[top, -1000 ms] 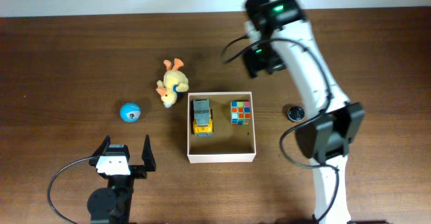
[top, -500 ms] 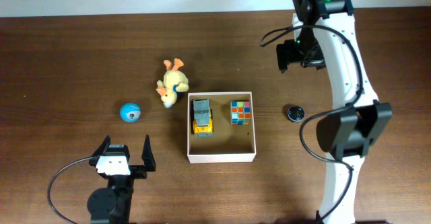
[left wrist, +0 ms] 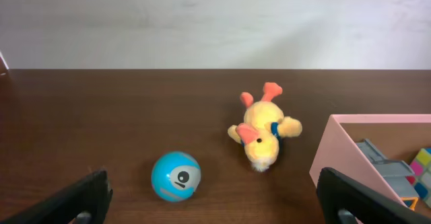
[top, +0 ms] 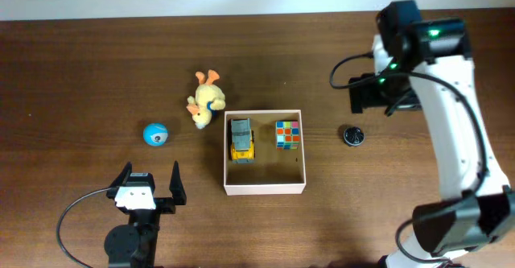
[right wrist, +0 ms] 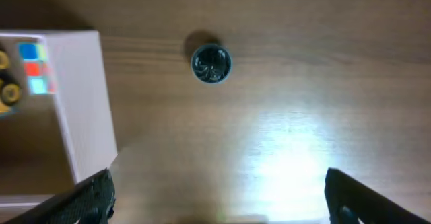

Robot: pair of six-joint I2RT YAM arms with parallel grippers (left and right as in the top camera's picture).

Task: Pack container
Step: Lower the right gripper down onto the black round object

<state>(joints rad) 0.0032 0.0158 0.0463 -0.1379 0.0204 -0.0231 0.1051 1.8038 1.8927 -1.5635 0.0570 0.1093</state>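
My right tool (top: 372, 97) has swung away from behind the container (top: 265, 189) and now hangs, jaws spread and empty, above the small dark disc (top: 352, 135) just right of it. The container sits mid-table (top: 80, 59) and holds the truck (top: 241, 139) and cube (top: 287, 134). I judge the disc goes in next. My left tool (top: 150, 179) waits released, with the duck (top: 206, 101) and ball (top: 156, 134) unpacked.

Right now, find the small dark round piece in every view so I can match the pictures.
Overhead: the dark round piece lies to the picture's right of the container, apart from it.
Left wrist: not in it.
Right wrist: the dark round piece sits upper middle, apart from the container.
Shared landmark: the container, centre in overhead, right edge in left wrist, left edge in right wrist.
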